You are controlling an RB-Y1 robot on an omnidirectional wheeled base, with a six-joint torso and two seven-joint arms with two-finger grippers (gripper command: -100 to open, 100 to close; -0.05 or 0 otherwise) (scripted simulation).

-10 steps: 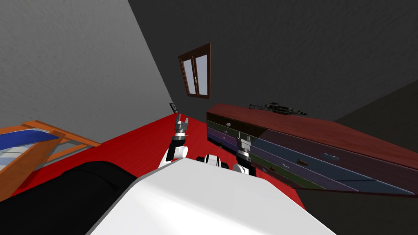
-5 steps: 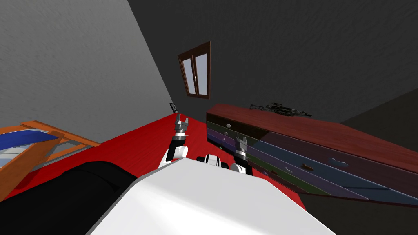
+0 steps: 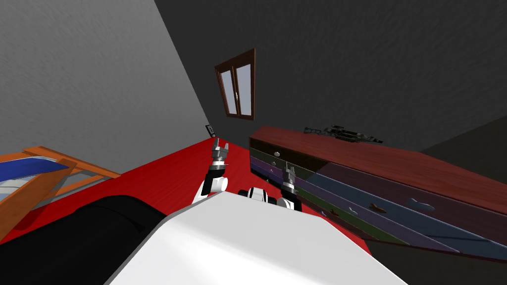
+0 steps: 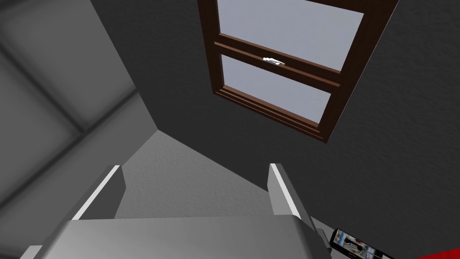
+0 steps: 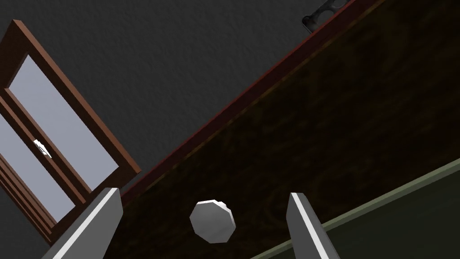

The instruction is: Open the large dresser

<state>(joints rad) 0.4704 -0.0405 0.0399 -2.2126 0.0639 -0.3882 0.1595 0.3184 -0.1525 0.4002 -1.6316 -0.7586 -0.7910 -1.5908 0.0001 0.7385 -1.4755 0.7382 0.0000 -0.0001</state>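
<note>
Right gripper [image 5: 204, 194] jaws released; knob [image 5: 212, 221] straight ahead, centred on their gap. Left gripper [image 4: 195, 168] released, farther off.

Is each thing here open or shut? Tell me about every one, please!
Dresser: all drawers look shut.
Right gripper: open, empty.
Knob: ahead of the right fingers, not gripped yet.
Left gripper: open, empty.
Window: shut.

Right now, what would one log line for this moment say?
right gripper: open, facing grey round knob | dresser: top drawer shut | left gripper: open
</note>
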